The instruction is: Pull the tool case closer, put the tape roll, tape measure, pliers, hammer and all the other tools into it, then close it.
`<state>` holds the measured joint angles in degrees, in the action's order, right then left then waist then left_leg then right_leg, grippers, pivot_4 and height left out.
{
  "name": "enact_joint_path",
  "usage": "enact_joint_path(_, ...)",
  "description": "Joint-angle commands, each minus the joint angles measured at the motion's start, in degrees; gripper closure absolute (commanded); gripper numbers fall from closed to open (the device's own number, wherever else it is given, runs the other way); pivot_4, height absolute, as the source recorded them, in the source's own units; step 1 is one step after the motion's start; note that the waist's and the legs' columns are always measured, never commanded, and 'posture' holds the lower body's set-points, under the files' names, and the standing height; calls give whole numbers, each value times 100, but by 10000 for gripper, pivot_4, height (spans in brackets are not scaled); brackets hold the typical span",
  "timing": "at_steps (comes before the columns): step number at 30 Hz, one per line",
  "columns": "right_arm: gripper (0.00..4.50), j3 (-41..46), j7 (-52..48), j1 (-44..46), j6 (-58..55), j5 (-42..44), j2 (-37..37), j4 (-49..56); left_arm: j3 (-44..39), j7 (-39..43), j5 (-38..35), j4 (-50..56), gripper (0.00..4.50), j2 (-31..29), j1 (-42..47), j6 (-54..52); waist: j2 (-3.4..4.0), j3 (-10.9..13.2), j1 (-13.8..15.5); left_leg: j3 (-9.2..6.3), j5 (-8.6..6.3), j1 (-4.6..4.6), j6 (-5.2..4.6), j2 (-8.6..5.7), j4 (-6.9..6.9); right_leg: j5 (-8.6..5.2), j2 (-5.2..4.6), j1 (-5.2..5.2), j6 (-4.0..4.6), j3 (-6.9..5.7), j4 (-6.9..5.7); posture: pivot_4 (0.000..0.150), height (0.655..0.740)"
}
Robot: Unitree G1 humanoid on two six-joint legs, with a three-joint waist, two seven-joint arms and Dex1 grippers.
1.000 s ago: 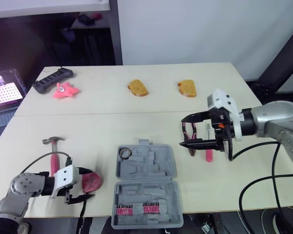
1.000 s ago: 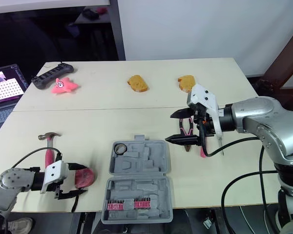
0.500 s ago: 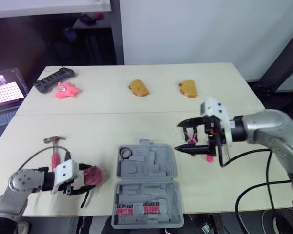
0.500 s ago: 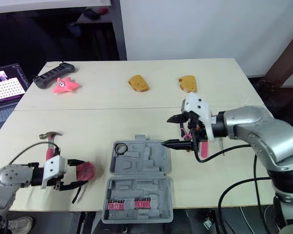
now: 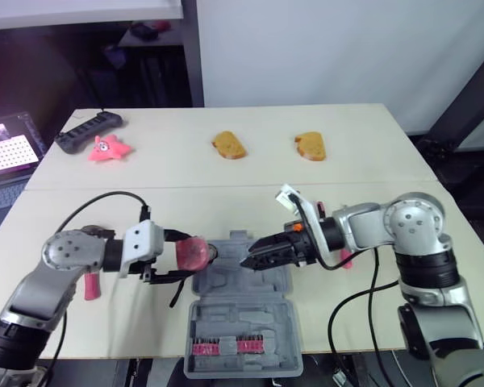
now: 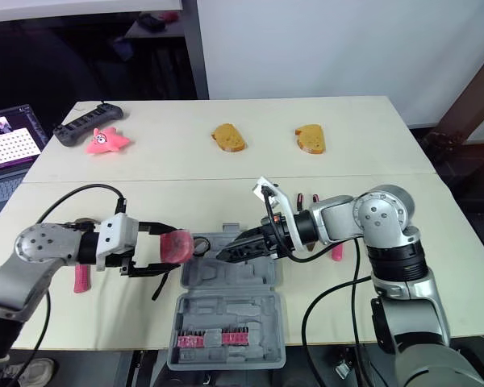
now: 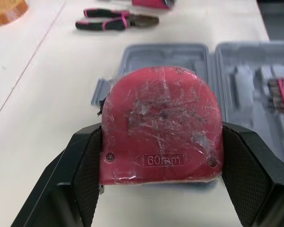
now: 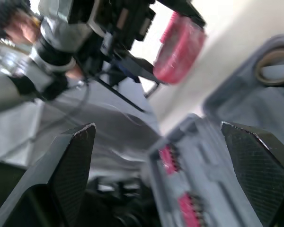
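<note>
Carrying the tape measure [image 7: 163, 125] clenched between its fingers, your left gripper [image 5: 189, 258] has swung from the table's front edge to the left rim of the tool case [image 5: 242, 318]; dropping it in looks next. Your right gripper [image 5: 254, 258], spread and empty, has left the pliers [image 7: 117, 21] and hovers over the case. Beige table [image 5: 226, 201]; laptop [image 5: 8, 149] far left, white wall behind.
</note>
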<state>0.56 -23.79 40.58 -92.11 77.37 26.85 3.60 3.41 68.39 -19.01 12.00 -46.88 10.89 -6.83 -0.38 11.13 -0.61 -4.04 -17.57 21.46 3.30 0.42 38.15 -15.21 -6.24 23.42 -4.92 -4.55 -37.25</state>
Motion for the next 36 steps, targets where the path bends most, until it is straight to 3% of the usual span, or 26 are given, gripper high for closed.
enact_joint_path(1, 0, 236, 1234, -125, 141, 1224, -270, -370, 96, -66, 8, 223, 15368, 89, 230, -97, 0, 0, -10, 0, 0, 0, 0, 0, 0, 0, 1, 1, 0, 0, -1, 1500, 7400)
enact_joint_path(7, 0, -544, 3275, -516, 1465, 3364, -124, -433, 324, -69, 26, 324, 15368, 251, 513, -281, 0, 0, -28, 2, 0, -2, -1, 4, 1, 1, 4, 1, 1, 4, -3, 1500, 7400)
enact_joint_path(11, 0, -719, 3642, -735, 1856, 3563, -287, -319, 397, -86, 17, 400, 15368, 307, 543, -353, 0, 0, -33, 3, -1, -3, -2, 9, 1, 1, 12, 2, 1, 8, -2, 1500, 7400)
enact_joint_path(14, 9335, -674, 3692, -828, 1952, 3563, -404, -331, 463, -62, 81, 442, 15368, 298, 500, -320, 0, 0, -23, 4, -1, -2, -3, 18, 1, 2, 22, 3, 3, 11, -2, 1500, 7400)
enact_joint_path(20, 38195, -674, 3860, -925, 2040, 3563, -635, -347, 541, -122, 98, 473, 15368, 385, 590, -409, 0, 0, -13, 5, -2, -3, -4, 25, 1, 3, 31, 4, 6, 15, 0, 1500, 7400)
enact_joint_path(21, 40740, -672, 3883, -931, 2040, 3563, -658, -355, 553, -124, 106, 478, 15368, 401, 600, -422, 1, 0, -14, 5, -2, -4, -4, 27, 1, 3, 33, 4, 7, 15, 0, 1500, 7400)
enact_joint_path(23, 40717, -632, 3904, -956, 2037, 3563, -707, -380, 556, -116, 111, 480, 15368, 418, 609, -436, 1, 0, -15, 6, -2, -4, -4, 28, 1, 4, 35, 5, 8, 17, 0, 1500, 7400)
enact_joint_path(26, 40717, -550, 3865, -982, 1983, 3563, -670, -400, 447, -104, 35, 419, 692, 421, 582, -479, 1, 0, -21, 9, -3, -4, -6, 30, 0, 4, 36, 8, 8, 20, 0, 1500, 7400)
enact_joint_path(36, 40718, -65, 3558, -1004, 1751, 3563, 201, -658, -492, 57, -529, 476, 0, -41, -70, -672, 1, 0, -14, 29, -10, -5, -19, 34, 0, 5, 40, 16, 10, 42, 1, 1500, 7400)
